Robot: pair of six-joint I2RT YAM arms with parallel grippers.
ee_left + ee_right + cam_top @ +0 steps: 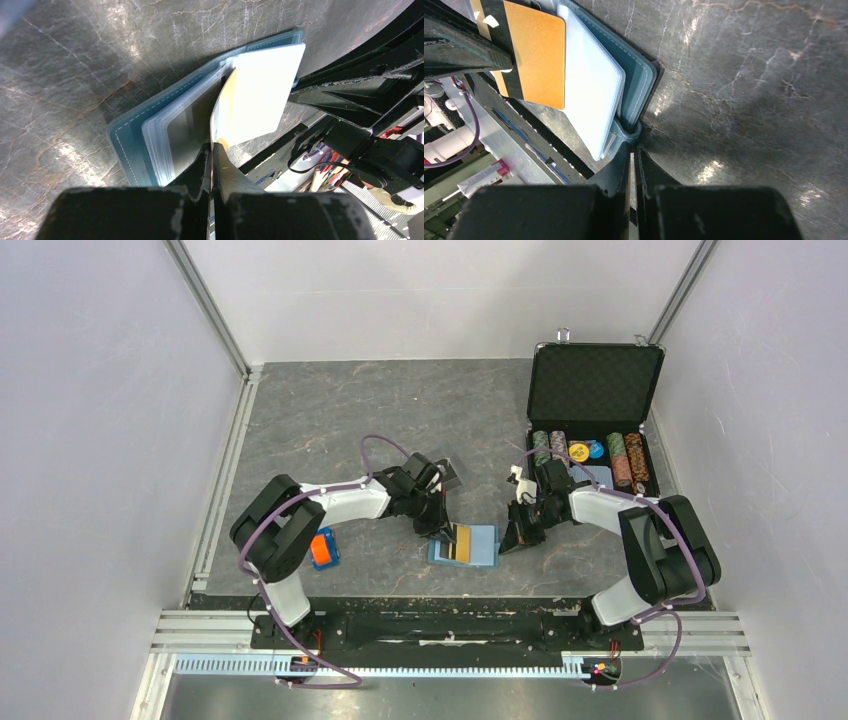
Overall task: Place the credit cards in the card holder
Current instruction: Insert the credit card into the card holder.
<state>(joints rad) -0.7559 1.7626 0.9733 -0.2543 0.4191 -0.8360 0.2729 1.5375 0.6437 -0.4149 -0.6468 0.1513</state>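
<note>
One credit card (536, 60), orange with a black stripe, stands tilted over the open card holder (485, 546), its far edge close to the fold. Whether that edge sits inside one of the clear pockets (170, 135) cannot be told. The left gripper (212, 147) pinches the card by its near edge, fingers pressed flat against both faces. From the left wrist the card's other face looks pale, with only a sliver of orange along the side.

The card holder lies spread flat on the table (350, 410), teal cover down and lighter blue pocket leaves up, near the front edge between the two arms. Its small snap tab (625, 131) sticks out on the right side. The right gripper (632, 150) has its fingers pressed together on that tab, low against the tabletop.

Well to the left of the holder, beside the left arm's base, sits an orange-and-blue block (323, 549). At the far right an open black chip case (595, 390) holds rows of chips (585, 455), its lid upright.
</note>
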